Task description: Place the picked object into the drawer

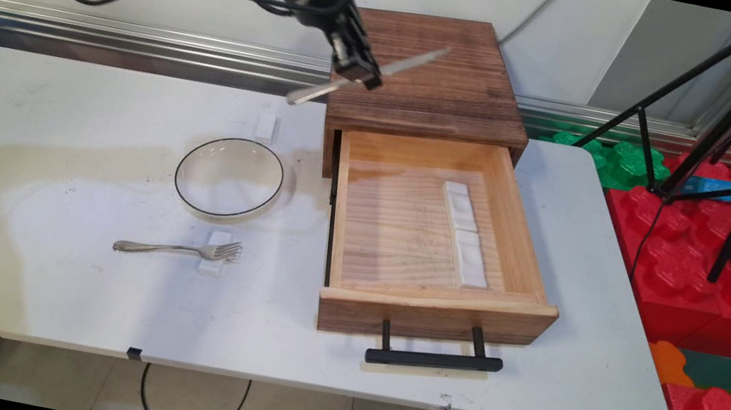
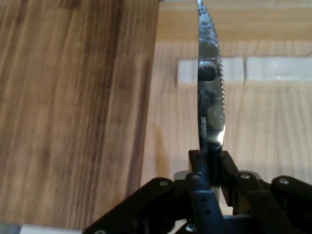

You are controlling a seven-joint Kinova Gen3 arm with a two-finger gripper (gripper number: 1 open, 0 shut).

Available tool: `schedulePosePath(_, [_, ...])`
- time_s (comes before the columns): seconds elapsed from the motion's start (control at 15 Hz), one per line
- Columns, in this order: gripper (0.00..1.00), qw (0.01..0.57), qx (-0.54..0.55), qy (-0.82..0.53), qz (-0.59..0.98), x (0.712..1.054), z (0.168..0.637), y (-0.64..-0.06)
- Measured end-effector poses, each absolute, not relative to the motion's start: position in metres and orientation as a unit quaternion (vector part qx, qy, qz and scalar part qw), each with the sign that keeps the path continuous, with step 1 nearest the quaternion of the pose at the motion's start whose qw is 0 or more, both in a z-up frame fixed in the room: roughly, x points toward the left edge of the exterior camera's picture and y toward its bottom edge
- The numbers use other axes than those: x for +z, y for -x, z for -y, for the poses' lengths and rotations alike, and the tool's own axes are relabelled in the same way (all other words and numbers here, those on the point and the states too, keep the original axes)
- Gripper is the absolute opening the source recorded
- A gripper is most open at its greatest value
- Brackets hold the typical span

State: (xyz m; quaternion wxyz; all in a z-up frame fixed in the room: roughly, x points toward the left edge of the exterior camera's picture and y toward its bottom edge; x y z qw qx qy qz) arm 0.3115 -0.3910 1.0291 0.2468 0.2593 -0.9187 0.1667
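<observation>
My gripper [image 1: 358,70] hangs high over the back left of the wooden drawer box [image 1: 432,75], shut on a silver table knife [image 1: 388,71] held roughly level. In the hand view the gripper [image 2: 210,168] clamps the knife [image 2: 210,83], whose serrated blade points away toward the open drawer [image 2: 234,122]. The drawer [image 1: 433,246] is pulled out toward the near edge, with a black handle [image 1: 433,357]. Two white rests [image 1: 467,240] lie inside along its right part, also seen as white rests [image 2: 243,70] past the blade.
A white round plate [image 1: 229,178] with a dark rim sits left of the drawer. A fork [image 1: 180,250] lies near it, tines on a small white rest [image 1: 216,254]. Another white rest [image 1: 265,125] lies behind the plate. Tripod legs [image 1: 722,116] and red foam blocks [image 1: 714,293] stand right of the table.
</observation>
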Motion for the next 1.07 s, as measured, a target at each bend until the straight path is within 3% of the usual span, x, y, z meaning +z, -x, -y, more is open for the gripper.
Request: schedulePosePath(1.07, [0.00,0.277,0.127,-0.245,0.921,0.921,0.435,-0.241])
